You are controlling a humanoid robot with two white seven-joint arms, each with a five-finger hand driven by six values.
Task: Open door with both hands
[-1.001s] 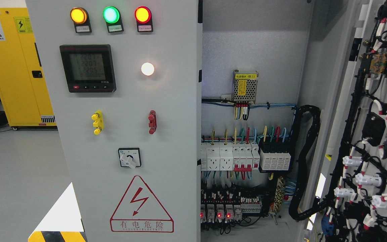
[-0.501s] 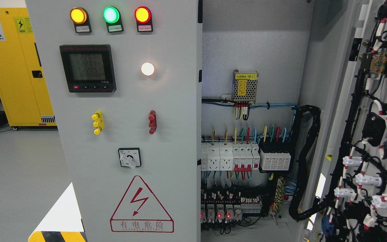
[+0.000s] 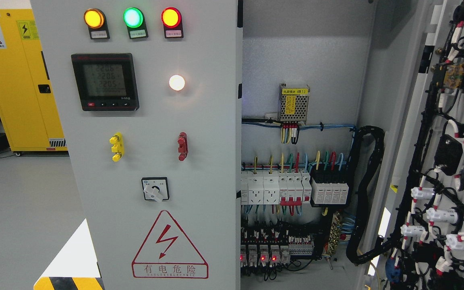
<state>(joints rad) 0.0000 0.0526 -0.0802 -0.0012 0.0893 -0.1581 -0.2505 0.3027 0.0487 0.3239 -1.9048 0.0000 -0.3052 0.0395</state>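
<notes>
1. The grey metal right-hand cabinet door (image 3: 453,133), carrying black wiring, is standing swung wide open right of the grey closed left panel (image 3: 155,121).
2. Neither robot hand is showing, so finger state cannot be told.
3. Opening the left panel has yet to begin.

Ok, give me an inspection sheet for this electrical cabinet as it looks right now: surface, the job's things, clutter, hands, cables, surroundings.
Surface: grey floor, bare, with a white patch and a yellow-black striped marking at the lower left.
Job's things: right door swung open, its wired back facing the camera; left panel shut, with three lit lamps, a meter, a rotary switch and a red warning triangle.
Clutter: nothing seen.
Hands: neither hand in view.
Cables: black cable bundle loops from the cabinet interior toward the open door; coloured wires run into the breakers.
Surroundings: yellow cabinet behind at left.
</notes>
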